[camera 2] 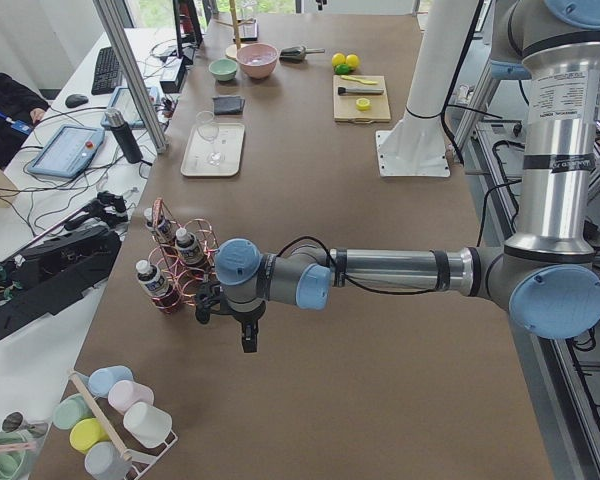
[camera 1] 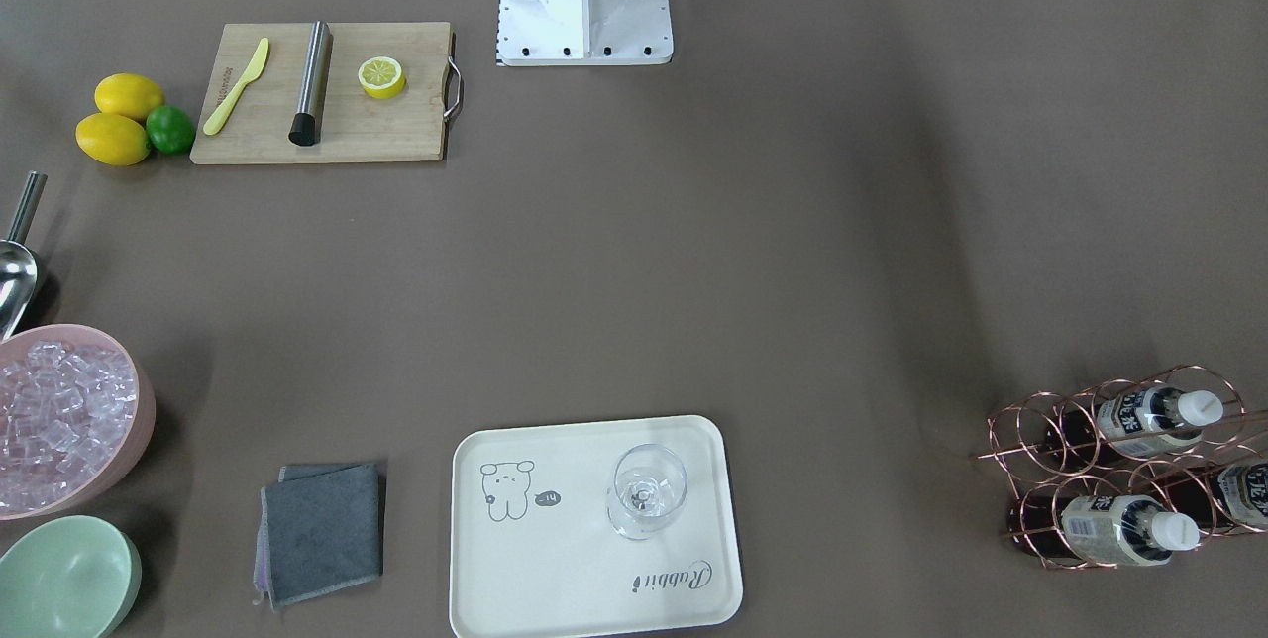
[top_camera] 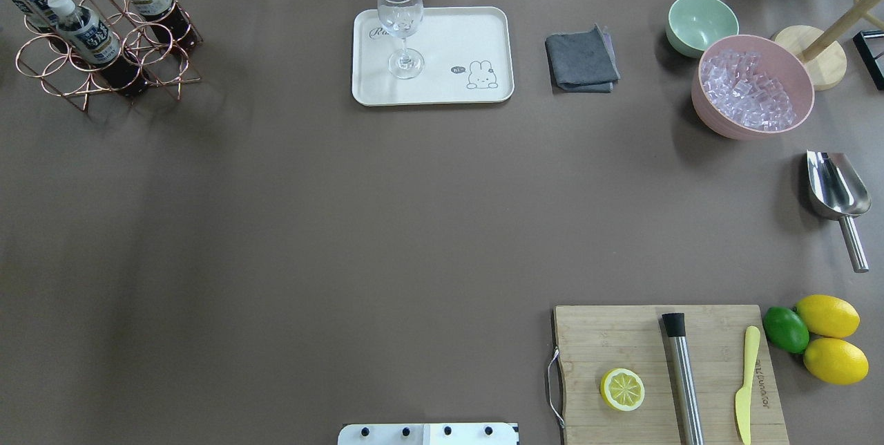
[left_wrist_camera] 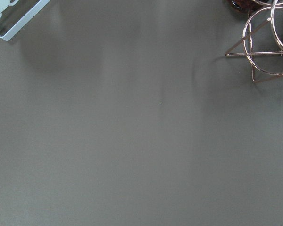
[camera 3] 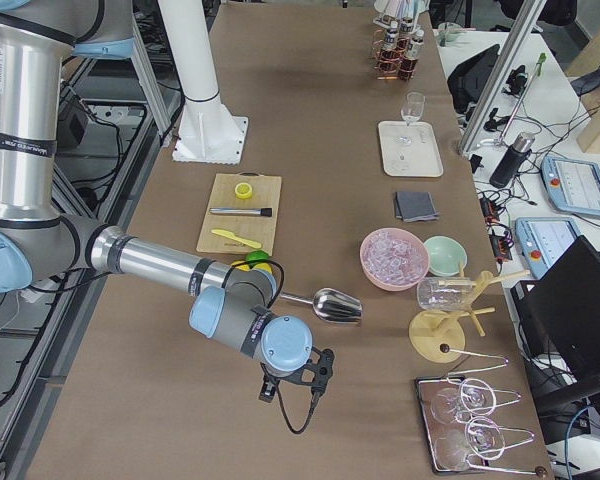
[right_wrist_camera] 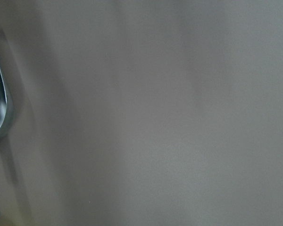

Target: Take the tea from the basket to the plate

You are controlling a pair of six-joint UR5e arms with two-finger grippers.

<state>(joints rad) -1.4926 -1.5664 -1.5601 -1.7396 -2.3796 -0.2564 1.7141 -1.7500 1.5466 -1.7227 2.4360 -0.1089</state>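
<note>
Brown table (top_camera: 276, 224), both arms hanging over it with nothing in their grasp.
We see three tea bottles (top_camera: 88, 37) sitting in the rings of the basket (top_camera: 62, 82). The plate (top_camera: 449, 37), well apart from the basket, carries a wine glass (top_camera: 400, 23). Our left tool (camera 2: 248, 335) hovers near the basket and the right tool (camera 3: 310, 375) far from it; we cannot tell whether either's fingers are apart or together.

Bare worktop (top_camera: 276, 51) runs along the far edge between the basket (top_camera: 52, 75) in the far-left corner and the plate (top_camera: 449, 37). A wine glass (top_camera: 400, 16) stands on the plate's basket-side half; the other half is free.
</note>
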